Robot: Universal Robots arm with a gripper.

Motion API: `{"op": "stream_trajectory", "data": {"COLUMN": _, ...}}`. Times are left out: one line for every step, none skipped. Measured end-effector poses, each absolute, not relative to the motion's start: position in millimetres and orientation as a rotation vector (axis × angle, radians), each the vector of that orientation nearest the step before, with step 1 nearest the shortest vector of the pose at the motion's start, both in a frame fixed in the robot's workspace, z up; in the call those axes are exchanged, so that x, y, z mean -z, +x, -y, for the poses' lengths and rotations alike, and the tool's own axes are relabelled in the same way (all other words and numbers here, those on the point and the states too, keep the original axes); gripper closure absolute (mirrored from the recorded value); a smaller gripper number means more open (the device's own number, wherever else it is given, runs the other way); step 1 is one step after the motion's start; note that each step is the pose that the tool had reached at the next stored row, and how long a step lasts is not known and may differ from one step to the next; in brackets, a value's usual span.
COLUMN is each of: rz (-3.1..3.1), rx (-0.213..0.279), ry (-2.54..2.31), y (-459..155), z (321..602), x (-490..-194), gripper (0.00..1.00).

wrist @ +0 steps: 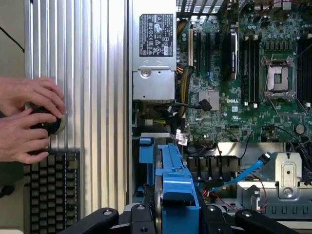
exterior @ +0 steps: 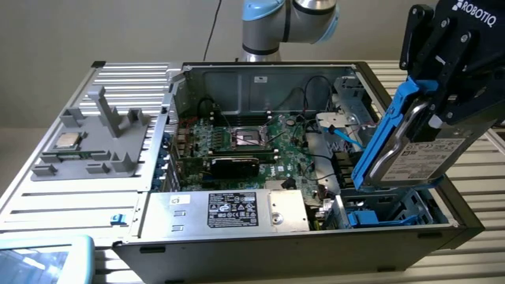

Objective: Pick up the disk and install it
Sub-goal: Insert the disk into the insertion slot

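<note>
The disk [exterior: 414, 158] is held clamped between the jaws of the pincer [exterior: 430, 115]. It is tilted on edge, with its white label turned outward and its blue carrier [exterior: 387, 133] on the side facing the case interior. In the wrist view it is seen edge-on, straight ahead of the pincer.

Directly beneath the pincer lies the blue drive bay [exterior: 380, 216] of the open computer case [exterior: 276, 251]. The lower end of the disk hangs just over the bay; whether they touch cannot be told. A light-blue cable [exterior: 347, 135] runs near the carrier.

Farther from the pincer, the motherboard [exterior: 252, 145] is laid out on the case floor, and the power supply box [exterior: 229, 210] sits beside it. Well apart from the pincer, outside the case, a grey fixture [exterior: 103, 136] carrying a small square chip [exterior: 66, 140] rests on the ribbed panel [exterior: 47, 201].

In the wrist view, a person's hands [wrist: 29, 97] are seen on a round black object beside a keyboard [wrist: 48, 195], also well apart from the pincer.
</note>
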State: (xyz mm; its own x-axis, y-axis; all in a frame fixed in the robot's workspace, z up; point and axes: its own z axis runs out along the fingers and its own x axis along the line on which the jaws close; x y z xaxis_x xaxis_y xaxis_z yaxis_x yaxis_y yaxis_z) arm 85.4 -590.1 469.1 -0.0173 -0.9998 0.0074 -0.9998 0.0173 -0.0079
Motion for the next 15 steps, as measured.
{"op": "stream_trajectory", "data": {"rz": -2.24, "rx": 0.017, "ry": -2.203, "y": 85, "z": 590, "x": -467, "gripper": 0.63}}
{"op": "stream_trajectory", "data": {"rz": -2.239, "rx": 0.017, "ry": -2.203, "y": 85, "z": 590, "x": -465, "gripper": 0.63}}
{"op": "stream_trajectory", "data": {"rz": -2.238, "rx": 0.017, "ry": -2.204, "y": 84, "z": 590, "x": -464, "gripper": 0.63}}
{"op": "stream_trajectory", "data": {"rz": -2.238, "rx": 0.017, "ry": -2.204, "y": 84, "z": 590, "x": -462, "gripper": 0.63}}
{"op": "stream_trajectory", "data": {"rz": -2.237, "rx": 0.017, "ry": -2.205, "y": 84, "z": 590, "x": -461, "gripper": 0.63}}
{"op": "stream_trajectory", "data": {"rz": -2.237, "rx": 0.017, "ry": -2.205, "y": 84, "z": 590, "x": -460, "gripper": 0.63}}
{"op": "stream_trajectory", "data": {"rz": -2.237, "rx": 0.017, "ry": -2.205, "y": 84, "z": 590, "x": -460, "gripper": 0.63}}
{"op": "stream_trajectory", "data": {"rz": -2.237, "rx": 0.017, "ry": -2.205, "y": 84, "z": 590, "x": -460, "gripper": 0.63}}
{"op": "stream_trajectory", "data": {"rz": -2.237, "rx": 0.017, "ry": -2.205, "y": 84, "z": 590, "x": -460, "gripper": 0.63}}
{"op": "stream_trajectory", "data": {"rz": -2.238, "rx": 0.021, "ry": -2.206, "y": 84, "z": 590, "x": -459, "gripper": 0.63}}
{"op": "stream_trajectory", "data": {"rz": -2.241, "rx": 0.032, "ry": -2.209, "y": 84, "z": 590, "x": -459, "gripper": 0.63}}
{"op": "stream_trajectory", "data": {"rz": -2.242, "rx": 0.04, "ry": -2.21, "y": 84, "z": 590, "x": -459, "gripper": 0.63}}
{"op": "stream_trajectory", "data": {"rz": -2.242, "rx": 0.042, "ry": -2.21, "y": 84, "z": 590, "x": -459, "gripper": 0.63}}
{"op": "stream_trajectory", "data": {"rz": -2.241, "rx": 0.044, "ry": -2.209, "y": 83, "z": 590, "x": -458, "gripper": 0.63}}
{"op": "stream_trajectory", "data": {"rz": -2.241, "rx": 0.045, "ry": -2.209, "y": 82, "z": 590, "x": -457, "gripper": 0.63}}
